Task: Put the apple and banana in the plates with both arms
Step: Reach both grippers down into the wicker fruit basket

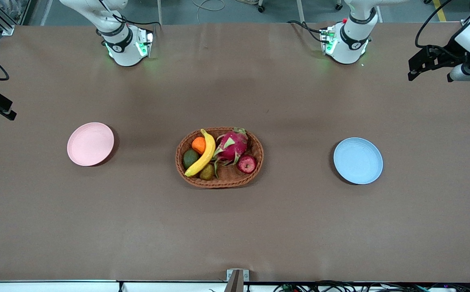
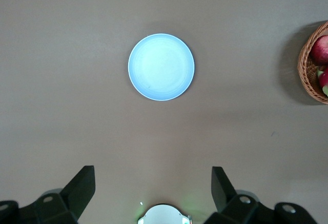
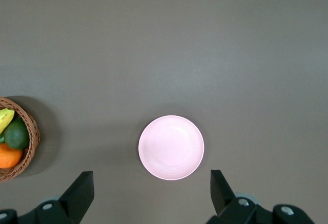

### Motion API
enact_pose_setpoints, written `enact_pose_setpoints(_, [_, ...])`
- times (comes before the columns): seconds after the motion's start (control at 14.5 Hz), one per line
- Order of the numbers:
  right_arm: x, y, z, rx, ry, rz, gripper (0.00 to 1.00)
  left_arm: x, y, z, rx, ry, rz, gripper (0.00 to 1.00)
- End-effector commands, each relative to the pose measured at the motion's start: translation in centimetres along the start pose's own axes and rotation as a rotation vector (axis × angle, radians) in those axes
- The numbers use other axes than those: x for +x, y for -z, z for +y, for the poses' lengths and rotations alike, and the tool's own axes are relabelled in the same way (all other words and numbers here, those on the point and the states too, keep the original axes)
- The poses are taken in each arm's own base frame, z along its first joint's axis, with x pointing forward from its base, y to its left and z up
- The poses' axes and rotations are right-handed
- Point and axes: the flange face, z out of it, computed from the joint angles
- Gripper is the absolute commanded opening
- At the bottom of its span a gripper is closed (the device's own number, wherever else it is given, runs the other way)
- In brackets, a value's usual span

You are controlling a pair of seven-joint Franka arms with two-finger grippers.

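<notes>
Both fruits lay in the basket [image 1: 219,178]: banana [image 1: 203,155] toward the pink plate [image 1: 90,144], apple [image 1: 246,164] toward the blue plate [image 1: 357,160]. High over its own plate, each arm waited, left gripper [image 2: 152,189] and right gripper [image 3: 152,192] with fingers spread, empty.

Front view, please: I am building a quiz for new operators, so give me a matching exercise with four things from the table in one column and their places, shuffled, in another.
Things:
1. banana
2. apple
3. pink plate
4. blue plate

Places:
A. bare on the table, toward the left arm's end
B. in the wicker basket, beside the dragon fruit, at the basket's end toward the left arm
C. bare on the table, toward the right arm's end
D. in the basket, between the orange and the dragon fruit

Pairs: 1-D, 2-B, 3-C, 4-A
</notes>
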Motion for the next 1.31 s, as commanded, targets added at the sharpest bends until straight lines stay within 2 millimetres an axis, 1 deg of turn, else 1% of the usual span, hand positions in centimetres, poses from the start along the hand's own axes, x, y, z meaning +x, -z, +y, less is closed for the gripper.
enact_pose_setpoints(0.0, [-1.1, 0.2, -0.1, -0.009, 0.023, 0.009, 1.0, -0.2, 0.7, -0.1, -0.004, -0.02, -0.003, 1.0])
enact_pose_setpoints(0.21, [-1.1, 0.1, 0.0, -0.009, 0.042, 0.007, 1.0, -0.1, 0.5, -0.2, -0.003, -0.023, -0.006, 1.0])
enact_pose_setpoints(0.28, [-1.0, 0.2, 0.0, -0.009, 0.042, 0.008, 1.0, 0.6, -0.3, -0.2, -0.001, -0.024, -0.021, 1.0])
enact_pose_setpoints(0.34, [-0.9, 0.2, 0.1, -0.009, 0.039, 0.008, 1.0, 1.5, -0.5, -0.1, -0.004, -0.029, -0.02, 1.0])
enact_pose_setpoints(0.48, [-0.9, 0.0, 0.1, -0.009, 0.039, 0.002, 1.0, 3.1, -1.7, 1.0, -0.011, -0.045, -0.036, 1.0])
enact_pose_setpoints(0.55, [-0.7, -0.3, -0.4, -0.007, 0.048, -0.004, 1.0, 4.2, -2.9, 2.4, -0.019, -0.057, -0.042, 1.0])
enact_pose_setpoints(0.69, [0.1, -2.3, -3.0, -0.003, 0.096, -0.04, 1.0, 6.1, -4.8, 6.0, -0.021, -0.102, -0.014, 1.0])
enact_pose_setpoints(0.76, [0.4, -3.3, -3.9, -0.001, 0.109, -0.06, 1.0, 7.0, -6.2, 7.6, -0.025, -0.083, -0.019, 1.0])
enact_pose_setpoints(0.83, [1.0, -5.4, -5.0, 0.001, 0.116, -0.093, 1.0, 7.8, -7.6, 9.3, -0.028, -0.056, -0.025, 1.0])
enact_pose_setpoints(0.89, [1.7, -7.4, -6.7, 0.017, 0.138, -0.12, 1.0, 8.7, -9.3, 10.6, -0.033, -0.031, -0.036, 1.0])
enact_pose_setpoints(0.96, [2.2, -9.2, -9.1, 0.073, 0.144, -0.142, 1.0, 9.5, -11.0, 12.1, -0.039, -0.023, -0.045, 1.0])
enact_pose_setpoints(1.03, [2.7, -10.4, -11.3, 0.117, 0.097, -0.145, 1.0, 10.2, -12.9, 14.0, -0.043, -0.022, -0.056, 1.0])
enact_pose_setpoints(1.1, [3.3, -12.7, -13.9, 0.129, 0.056, -0.163, 1.0, 10.8, -14.6, 15.8, -0.051, -0.006, -0.058, 1.0])
enact_pose_setpoints(1.17, [3.5, -14.7, -17.9, 0.123, 0.054, -0.161, 1.0, 11.4, -16.2, 17.3, -0.061, 0.018, -0.06, 1.0])
enact_pose_setpoints(1.24, [3.7, -16.8, -21.2, 0.113, 0.036, -0.154, 1.0, 11.7, -17.8, 19.4, -0.068, 0.045, -0.057, 1.0])
